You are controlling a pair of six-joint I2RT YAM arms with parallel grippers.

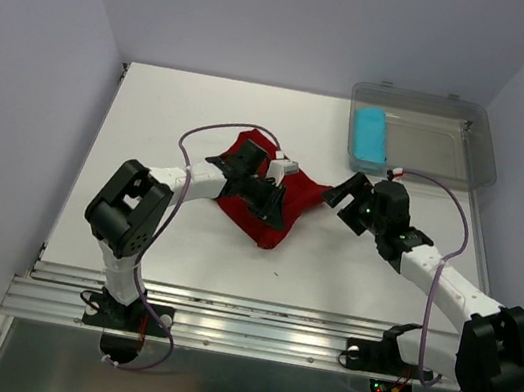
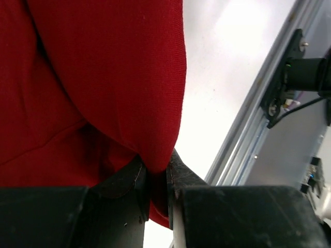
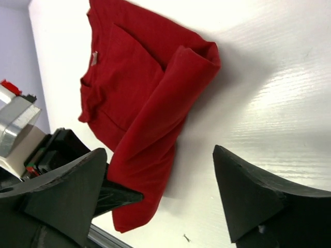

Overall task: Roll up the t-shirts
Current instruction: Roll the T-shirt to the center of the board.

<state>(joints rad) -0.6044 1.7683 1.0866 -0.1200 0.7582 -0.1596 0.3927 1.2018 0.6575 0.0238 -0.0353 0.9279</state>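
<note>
Roughly bunched dark red shirt [image 1: 300,201], perhaps half-rolled.

The dark red t-shirt [image 1: 275,209] is plain, short-sleeved and half folded over itself in a rumpled heap mid-desk [image 1: 183,243]. One thick fold runs along its edge, and a bit of that cloth is pinched between the left fingers [image 2: 124,191]. The cyan-blue t-shirt [image 1: 370,137] is a tight compact roll, lying at the left end of the clear bin [image 1: 484,144] in the far right corner.
</note>
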